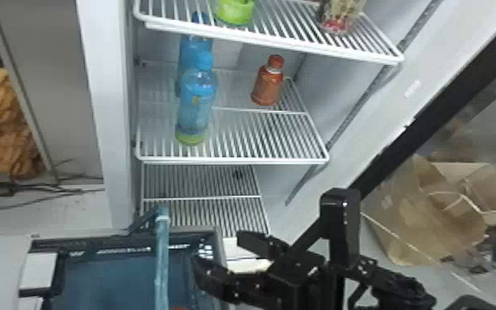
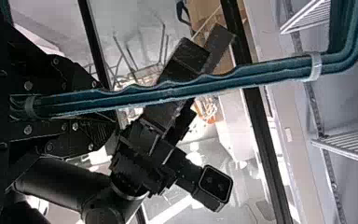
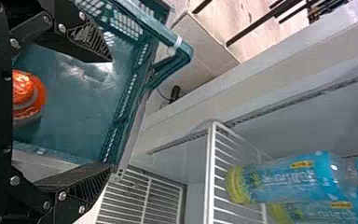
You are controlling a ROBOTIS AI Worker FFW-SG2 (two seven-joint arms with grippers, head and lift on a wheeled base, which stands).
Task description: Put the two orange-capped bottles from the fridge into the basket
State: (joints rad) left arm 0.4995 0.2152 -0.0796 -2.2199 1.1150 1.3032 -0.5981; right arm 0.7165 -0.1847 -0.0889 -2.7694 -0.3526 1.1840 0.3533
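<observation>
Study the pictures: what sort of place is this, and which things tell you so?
Most likely the front of an open fridge, perhaps in a shop or test room: white wire shelves hold blue bottles and an orange-capped bottle, with a basket before them.

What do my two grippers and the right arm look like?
The left gripper and the right gripper are black, dotted with silvery screws. The right one's jaws taper toward their tips and have ribbed sides. The right arm is black too, with a boxy black housing near the wrist.
</observation>
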